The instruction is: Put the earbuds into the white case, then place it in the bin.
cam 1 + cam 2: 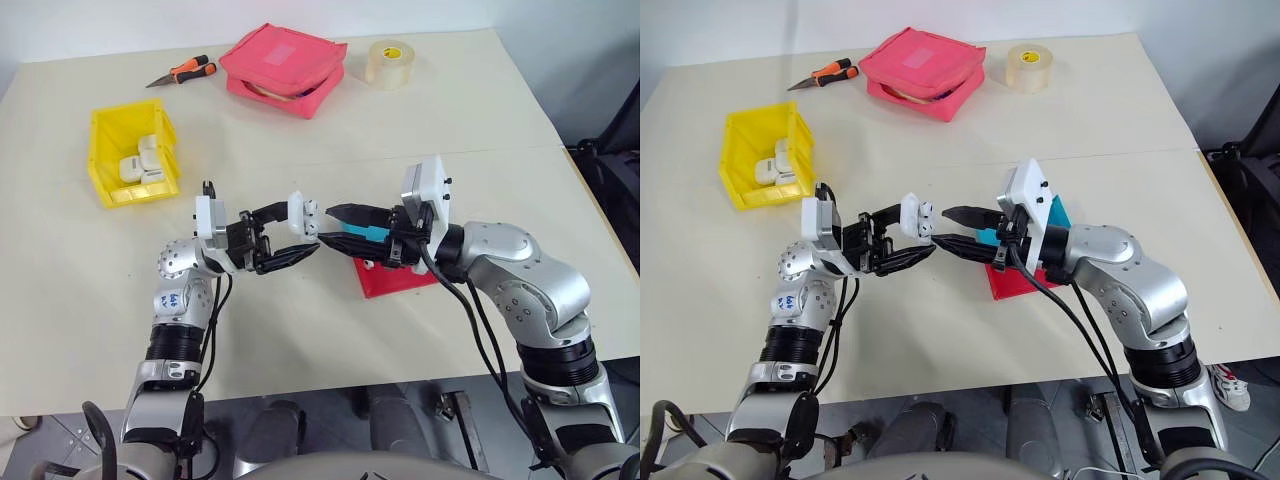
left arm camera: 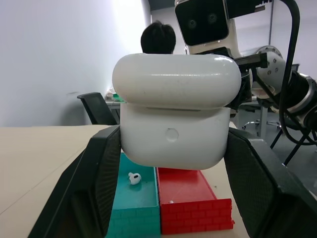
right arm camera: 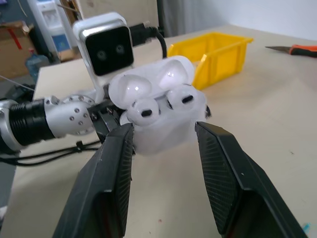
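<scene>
On my left the bright yellow plastic bin [image 1: 108, 160] sits on the desk [image 1: 300, 120]. My left hand [image 1: 292, 242] is clenched on the glossy white case [image 3: 166, 106], lid flipped up, two earbuds [image 3: 143, 109] seated; my right hand [image 3: 163, 148] hangs released around it

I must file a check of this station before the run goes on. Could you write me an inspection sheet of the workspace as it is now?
Surface: beige table, two joined tops.
Job's things: white case open, two earbuds seated; yellow bin holds white cases; another earbud in teal tray.
Clutter: red tray, pink pouch, tape roll, orange-handled cutter.
Grippers: left pincer shut on the case; right pincer open beside it.
Cables: black cables along both arms.
Surroundings: seated person, office chair behind.
</scene>
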Available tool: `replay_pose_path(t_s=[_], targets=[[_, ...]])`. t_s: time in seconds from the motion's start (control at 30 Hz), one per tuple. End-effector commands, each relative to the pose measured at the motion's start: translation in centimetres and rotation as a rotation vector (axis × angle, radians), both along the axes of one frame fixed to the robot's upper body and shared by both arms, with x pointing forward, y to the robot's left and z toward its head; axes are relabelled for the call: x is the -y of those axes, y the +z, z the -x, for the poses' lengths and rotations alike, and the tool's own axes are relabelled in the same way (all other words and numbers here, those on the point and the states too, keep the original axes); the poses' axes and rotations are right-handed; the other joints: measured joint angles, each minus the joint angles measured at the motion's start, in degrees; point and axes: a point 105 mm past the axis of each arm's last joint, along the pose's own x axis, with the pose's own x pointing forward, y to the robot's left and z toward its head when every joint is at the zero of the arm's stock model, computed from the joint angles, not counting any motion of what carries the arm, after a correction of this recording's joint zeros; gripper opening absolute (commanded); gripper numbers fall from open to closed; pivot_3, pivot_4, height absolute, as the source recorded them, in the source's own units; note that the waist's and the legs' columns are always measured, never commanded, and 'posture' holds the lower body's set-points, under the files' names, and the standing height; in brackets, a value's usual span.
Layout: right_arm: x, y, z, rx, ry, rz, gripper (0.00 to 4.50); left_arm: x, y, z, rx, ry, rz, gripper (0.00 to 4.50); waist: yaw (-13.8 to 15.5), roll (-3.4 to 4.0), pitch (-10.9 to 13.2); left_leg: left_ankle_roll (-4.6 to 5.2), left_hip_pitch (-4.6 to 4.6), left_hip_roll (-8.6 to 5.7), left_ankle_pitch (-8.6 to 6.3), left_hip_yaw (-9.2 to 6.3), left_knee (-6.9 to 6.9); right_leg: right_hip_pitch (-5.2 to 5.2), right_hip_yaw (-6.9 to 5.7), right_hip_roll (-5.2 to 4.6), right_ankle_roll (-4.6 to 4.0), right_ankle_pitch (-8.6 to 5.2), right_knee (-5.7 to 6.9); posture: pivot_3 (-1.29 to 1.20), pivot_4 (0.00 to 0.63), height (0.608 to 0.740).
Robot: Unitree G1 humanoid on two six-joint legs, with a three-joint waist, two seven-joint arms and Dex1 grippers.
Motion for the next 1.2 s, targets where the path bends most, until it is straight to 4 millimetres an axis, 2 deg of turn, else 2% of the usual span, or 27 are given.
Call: replay_pose_path(t_s=[0.03, 0.2, 0.3, 0.4, 0.43, 0.63, 0.93, 1.07, 1.2], targets=[[1.8, 0.6, 0.3, 0.04, -0.056, 0.045, 2.03, -0.5, 0.7, -0.2, 0.056, 0.032, -0.054, 2.77, 0.0, 0.0, 0.0, 0.0, 0.0, 0.0, 0.0, 0.0, 0.0, 0.0, 0.0, 0.0, 0.0, 0.0, 0.0, 0.0, 0.15, 0.74], [3.8, 0.0, 0.0, 0.028, -0.153, 0.172, 2.03, -0.7, 0.4, -1.0, 0.059, 0.092, -0.162, 2.77, 0.0, 0.0, 0.0, 0.01, -0.01, 0.01, -0.01, 0.01, -0.01, 0.0, 0.0, 0.0, 0.0, 0.0, -0.01, 0.0, 0.15, 0.74], [4.3, 0.8, -0.2, 0.019, -0.226, 0.226, 1.45, -0.6, 0.2, -1.8, 0.076, 0.137, -0.257, 2.77, 0.1, 0.0, 0.0, 0.0, -0.03, 0.01, -0.01, 0.01, 0.0, 0.0, 0.0, -0.01, 0.0, 0.0, -0.02, 0.0, 0.15, 0.74], [3.0, 2.5, 0.2, 0.024, -0.219, 0.238, 0.52, -0.4, 0.3, -2.4, 0.093, 0.169, -0.325, 2.77, 0.0, 0.0, 0.0, 0.01, -0.04, 0.02, -0.01, -0.01, -0.01, -0.03, 0.04, -0.01, 0.0, 0.01, -0.02, 0.0, 0.15, 0.74], [2.5, 2.9, 0.2, 0.024, -0.22, 0.247, 0.08, -0.2, 0.4, -2.5, 0.098, 0.179, -0.339, 2.77, 0.0, 0.0, 0.0, 0.0, -0.04, 0.05, -0.02, -0.02, -0.02, -0.06, 0.06, 0.0, -0.01, 0.02, -0.01, 0.0, 0.15, 0.74], [-0.8, 5.0, -0.5, 0.036, -0.226, 0.305, 0.03, 0.5, 0.6, -3.3, 0.129, 0.198, -0.407, 2.77, 0.0, 0.0, 0.0, -0.03, -0.05, 0.09, -0.04, -0.02, -0.03, -0.08, 0.06, 0.01, -0.03, 0.02, -0.02, 0.0, 0.15, 0.74], [-5.2, 5.1, -1.7, 0.03, -0.175, 0.367, 0.03, 1.2, 0.8, -3.6, 0.15, 0.182, -0.418, 2.77, -0.3, 0.0, 0.0, -0.01, -0.07, 0.03, -0.05, -0.01, 0.06, -0.16, -0.32, -0.06, -0.1, 0.05, 0.05, 0.0, 0.15, 0.74], [-5.4, 4.1, -2.5, 0.019, -0.19, 0.412, 0.03, 1.2, 1.0, -3.5, 0.152, 0.18, -0.407, 2.77, -0.3, 0.0, 0.0, -0.01, -0.08, 0.05, -0.05, 0.02, 0.06, -0.18, -0.43, -0.06, -0.16, 0.06, 0.08, 0.0, 0.15, 0.74], [-4.0, 3.4, -2.9, 0.004, -0.226, 0.45, 0.03, 0.4, 1.2, -3.5, 0.147, 0.202, -0.39, 2.77, -0.4, 0.0, 0.0, -0.01, -0.09, 0.05, -0.05, 0.03, 0.07, -0.2, -0.46, -0.07, -0.18, 0.07, 0.08, 0.0, 0.15, 0.74]])
